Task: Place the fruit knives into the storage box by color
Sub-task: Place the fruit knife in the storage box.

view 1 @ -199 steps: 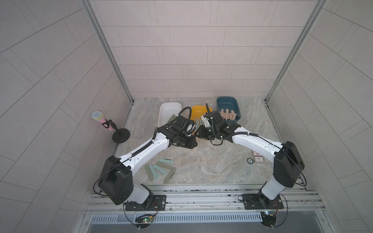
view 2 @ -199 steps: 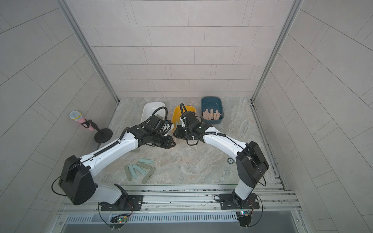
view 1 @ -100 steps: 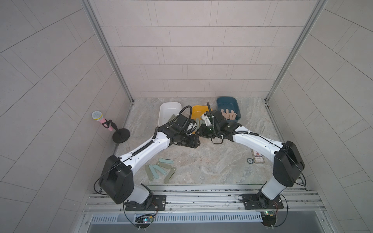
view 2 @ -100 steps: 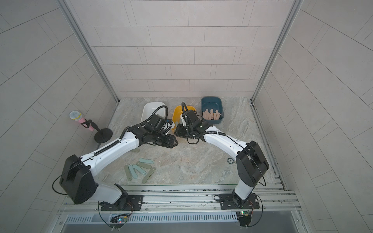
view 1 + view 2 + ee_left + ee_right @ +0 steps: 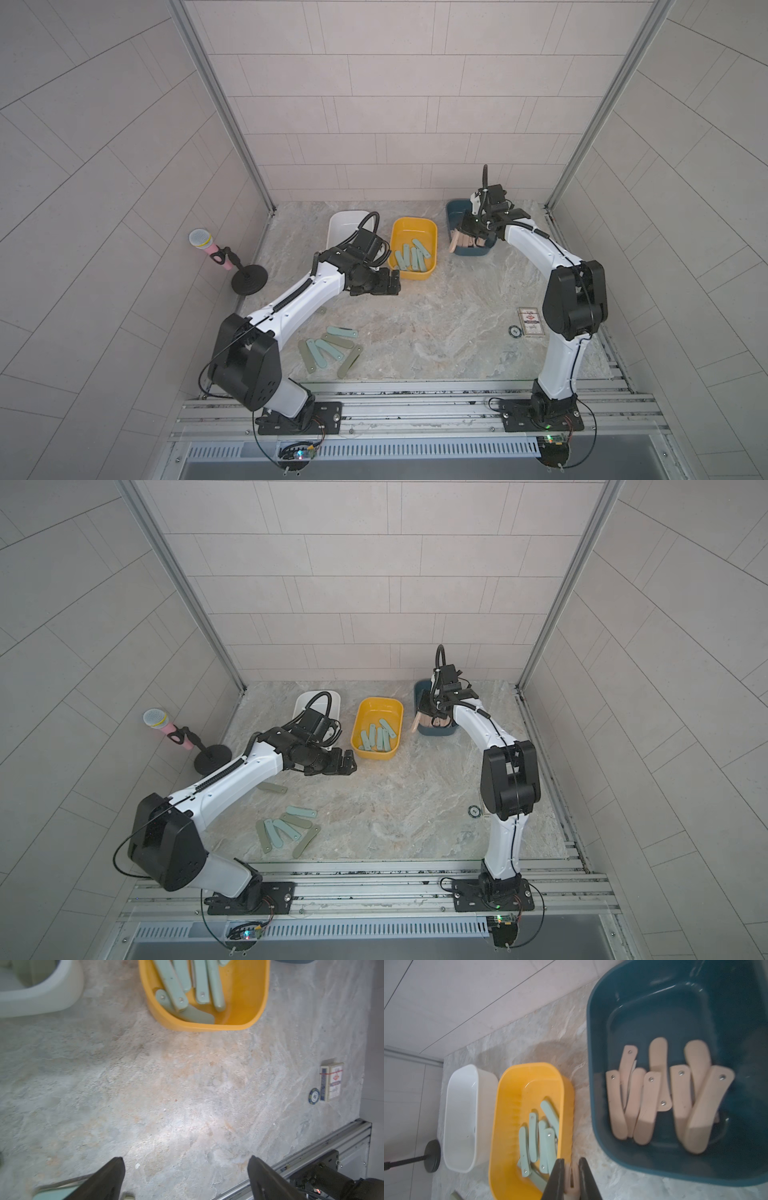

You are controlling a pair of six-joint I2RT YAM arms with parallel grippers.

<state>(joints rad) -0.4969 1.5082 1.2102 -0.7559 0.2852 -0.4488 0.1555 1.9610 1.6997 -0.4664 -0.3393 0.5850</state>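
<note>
Holding one peach-pink fruit knife [image 5: 568, 1188], our right gripper [image 5: 571, 1160] hangs at the edge of the blue box [image 5: 596, 1053]. Our left gripper [image 5: 186, 1158] is wide and empty near the yellow box [image 5: 207, 1027].

A pink microphone [image 5: 206, 246] with a grey mesh head tilts on a black round-based stand [image 5: 248, 281] close to the tiled wall. Well apart from it, on the marbled surface [image 5: 440, 316], a printed card pack [image 5: 531, 327] lies just beside a small round dark disc [image 5: 514, 331], near the metal rails [image 5: 415, 399].
</note>
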